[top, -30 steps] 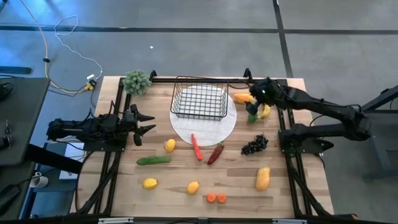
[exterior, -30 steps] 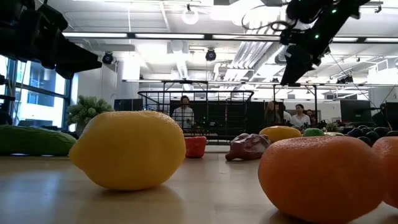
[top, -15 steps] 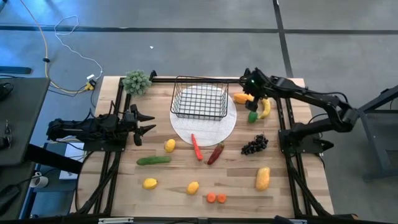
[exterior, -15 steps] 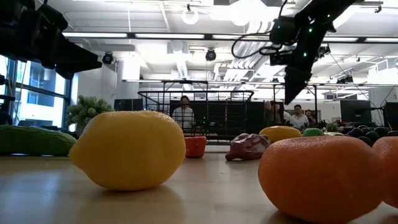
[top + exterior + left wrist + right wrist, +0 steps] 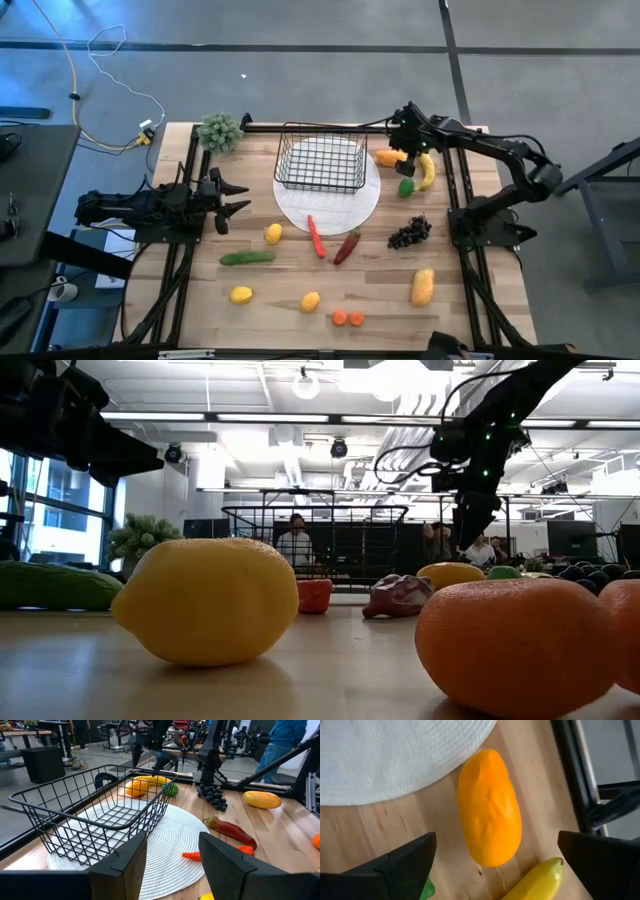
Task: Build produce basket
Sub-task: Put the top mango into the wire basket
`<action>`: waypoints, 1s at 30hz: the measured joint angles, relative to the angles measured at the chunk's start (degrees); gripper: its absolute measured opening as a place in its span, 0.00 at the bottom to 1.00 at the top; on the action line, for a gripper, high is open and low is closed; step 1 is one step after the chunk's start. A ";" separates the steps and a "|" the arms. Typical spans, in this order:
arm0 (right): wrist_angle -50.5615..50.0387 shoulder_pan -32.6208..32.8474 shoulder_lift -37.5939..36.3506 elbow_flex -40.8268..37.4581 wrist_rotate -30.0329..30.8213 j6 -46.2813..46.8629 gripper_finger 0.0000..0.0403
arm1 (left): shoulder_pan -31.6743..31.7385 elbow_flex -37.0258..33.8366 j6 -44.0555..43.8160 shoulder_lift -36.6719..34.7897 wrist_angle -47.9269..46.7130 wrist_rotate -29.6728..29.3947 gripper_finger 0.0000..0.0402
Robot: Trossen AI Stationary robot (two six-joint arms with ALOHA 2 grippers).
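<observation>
Your right end effector hangs over the far right part of the counter, fingers spread wide with nothing between them. The right wrist view looks straight down on the orange mango, which lies on the wood between the two fingers, just off the edge of the round white plate. The tip of the yellow banana shows just beside the mango's near end. From above, the mango lies just right of the plate, with the banana and a small green piece close by.

The black wire basket stands upright on the far half of the plate, and it is empty. The rest of the produce lies on the counter: dark grapes, a red chilli, a darker red pepper, a green cucumber, three lemons, a second mango and two oranges near the front edge.

Your left end effector waits at the left side of the counter, level, pointing toward the basket, fingers at a narrow gap and holding nothing.
</observation>
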 joint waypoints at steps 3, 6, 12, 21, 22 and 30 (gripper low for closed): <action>1.03 -0.68 2.03 0.00 -0.65 -1.00 0.99 | -0.01 -0.01 0.00 0.00 0.01 0.00 0.42; 2.63 -1.14 3.64 -0.04 -1.70 -1.02 0.99 | 0.00 -0.02 0.00 0.01 0.01 0.00 0.42; 4.14 -1.35 6.36 -0.04 -2.15 -1.02 0.99 | -0.02 -0.02 0.00 -0.01 0.00 0.00 0.42; 5.53 -1.33 11.64 -0.04 -1.42 -0.96 0.99 | -0.02 -0.02 0.00 0.01 0.00 0.00 0.42; 5.59 -1.33 12.15 -0.04 -0.91 -0.98 0.99 | 0.00 -0.02 0.00 0.01 0.01 0.00 0.42; 5.79 -1.33 13.55 -0.04 0.78 -0.81 0.83 | 0.00 -0.01 0.00 0.01 0.01 0.00 0.42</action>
